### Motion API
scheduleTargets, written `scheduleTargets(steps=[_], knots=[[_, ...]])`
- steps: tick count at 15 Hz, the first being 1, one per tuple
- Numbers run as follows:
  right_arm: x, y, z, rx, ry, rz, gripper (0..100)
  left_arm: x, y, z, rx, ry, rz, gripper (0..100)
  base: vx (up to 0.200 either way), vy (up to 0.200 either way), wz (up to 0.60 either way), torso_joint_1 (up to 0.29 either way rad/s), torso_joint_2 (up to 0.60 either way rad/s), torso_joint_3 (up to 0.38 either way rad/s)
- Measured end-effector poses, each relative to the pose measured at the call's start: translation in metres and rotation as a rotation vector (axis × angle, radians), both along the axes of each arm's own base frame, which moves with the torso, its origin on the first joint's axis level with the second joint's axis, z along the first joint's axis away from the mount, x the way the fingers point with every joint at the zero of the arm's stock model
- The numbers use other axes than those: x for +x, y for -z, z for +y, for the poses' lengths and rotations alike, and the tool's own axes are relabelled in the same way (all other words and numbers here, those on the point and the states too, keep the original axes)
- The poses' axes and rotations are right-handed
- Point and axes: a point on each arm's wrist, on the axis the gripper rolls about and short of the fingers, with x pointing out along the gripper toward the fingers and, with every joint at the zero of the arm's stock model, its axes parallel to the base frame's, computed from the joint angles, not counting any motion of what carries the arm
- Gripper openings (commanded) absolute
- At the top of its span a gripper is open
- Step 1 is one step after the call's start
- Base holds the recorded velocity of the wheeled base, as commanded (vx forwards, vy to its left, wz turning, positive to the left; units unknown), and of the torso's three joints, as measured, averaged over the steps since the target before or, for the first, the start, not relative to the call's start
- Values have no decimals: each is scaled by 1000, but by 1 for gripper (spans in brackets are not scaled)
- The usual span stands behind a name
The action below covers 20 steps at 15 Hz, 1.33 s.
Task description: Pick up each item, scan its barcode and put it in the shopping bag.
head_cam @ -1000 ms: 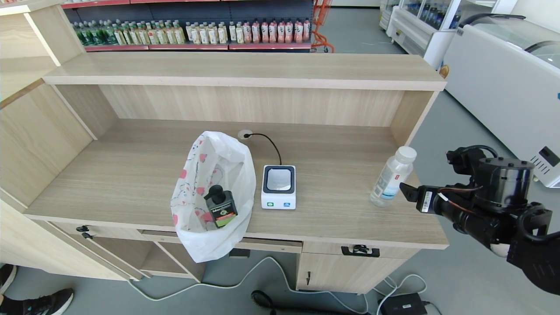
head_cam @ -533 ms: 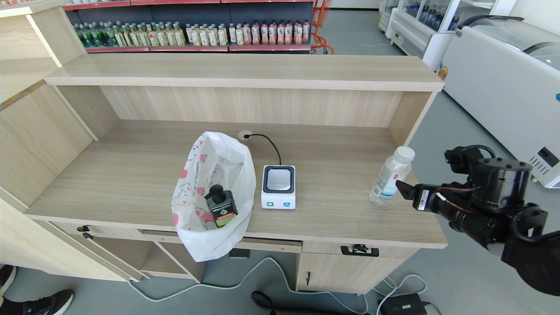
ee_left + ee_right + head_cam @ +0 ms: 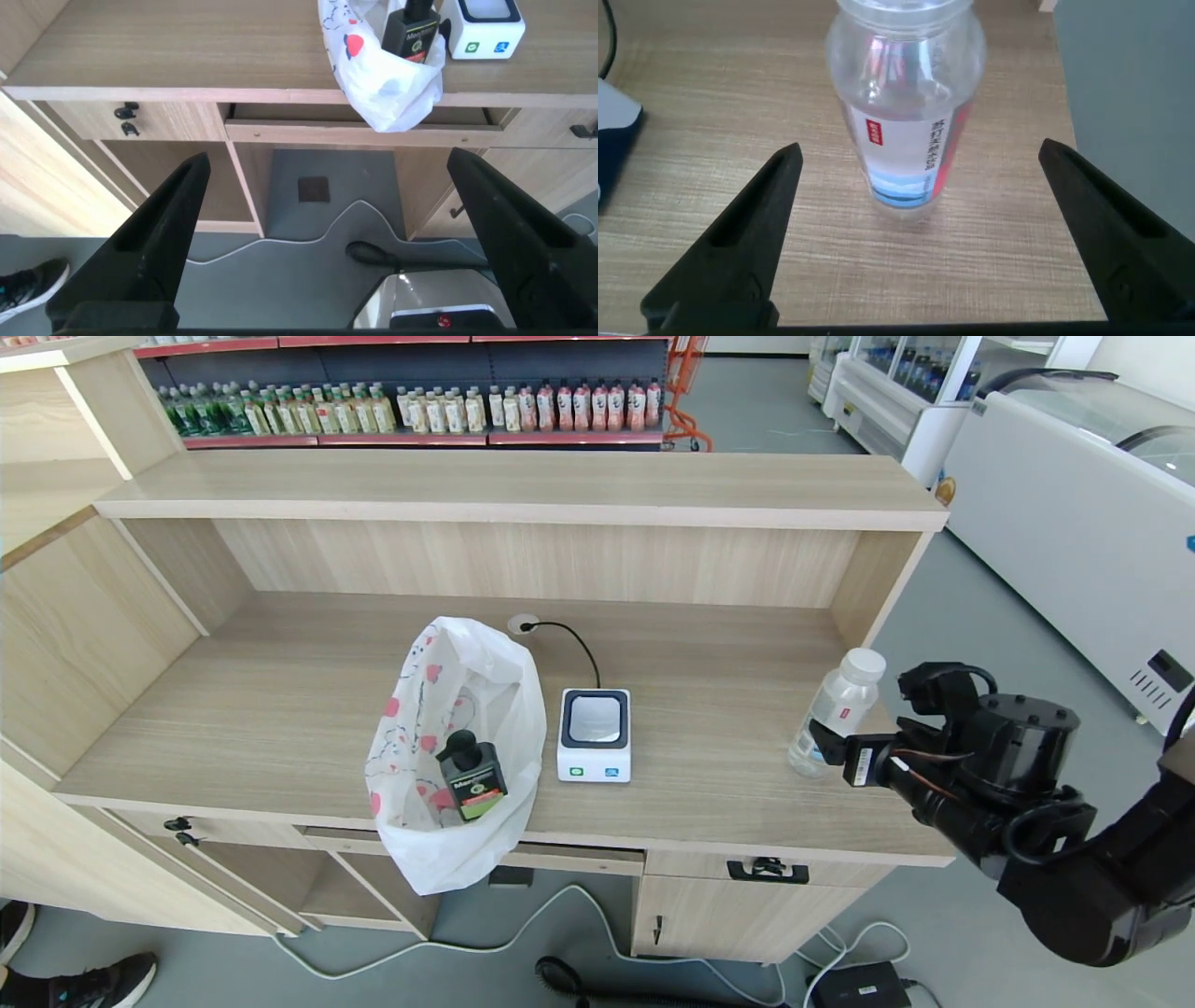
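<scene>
A pale wood counter [image 3: 280,709] with a raised back ledge [image 3: 523,485] and side walls stands on a grey floor [image 3: 934,933]. Under its top are a drawer with a black handle [image 3: 767,870] and an open bay, and white cables [image 3: 571,887] trail on the floor. Behind it runs a red shelf [image 3: 420,434] of bottled drinks with an orange cart [image 3: 689,392] at its end, and white chest freezers [image 3: 1074,504] line the right side.
</scene>
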Motion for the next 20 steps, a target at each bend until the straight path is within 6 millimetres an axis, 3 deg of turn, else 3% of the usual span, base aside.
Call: scheduleTargets(steps=[5, 20], knots=[[16, 15, 4, -100, -45, 1, 100, 0, 0, 0, 0, 1, 0, 100, 0, 0, 0, 0, 0, 0], [60, 16, 14, -136, -99, -85, 100, 0, 0, 0, 0, 0, 0, 100, 0, 0, 0, 0, 0, 0]])
